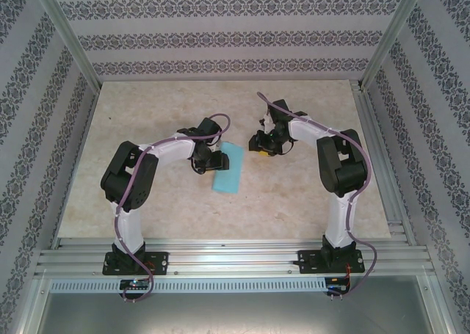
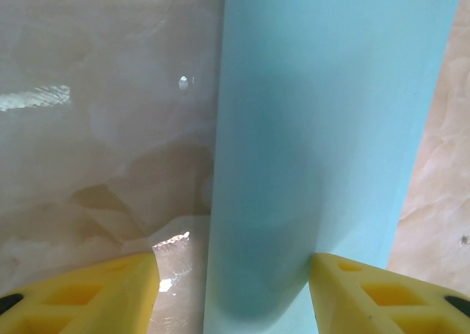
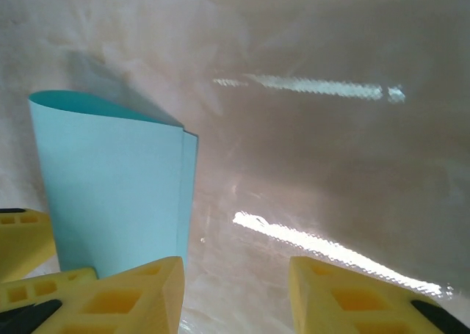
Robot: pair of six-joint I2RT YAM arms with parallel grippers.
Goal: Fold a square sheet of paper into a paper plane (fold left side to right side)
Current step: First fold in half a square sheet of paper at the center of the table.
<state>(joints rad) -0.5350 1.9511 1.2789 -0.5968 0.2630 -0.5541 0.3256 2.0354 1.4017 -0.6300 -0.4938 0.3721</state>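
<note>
Square sheet of thin light-blue paper (image 1: 229, 169): folded over, lying mid-frame in top view, crease not pressed flat yet.
L gripper (image 1: 203, 164) sits at sheet's left (fold) side, jaws apart, straddling that edge w/o a pinch. R gripper (image 3: 235, 296) has jaws apart, empty, just right of sheet over beige marbled tabletop (image 1: 308, 194). Fold looks rounded and free edges a bit offset, so I'd pin w/ L, square the edges, then rub along the fold.
</note>
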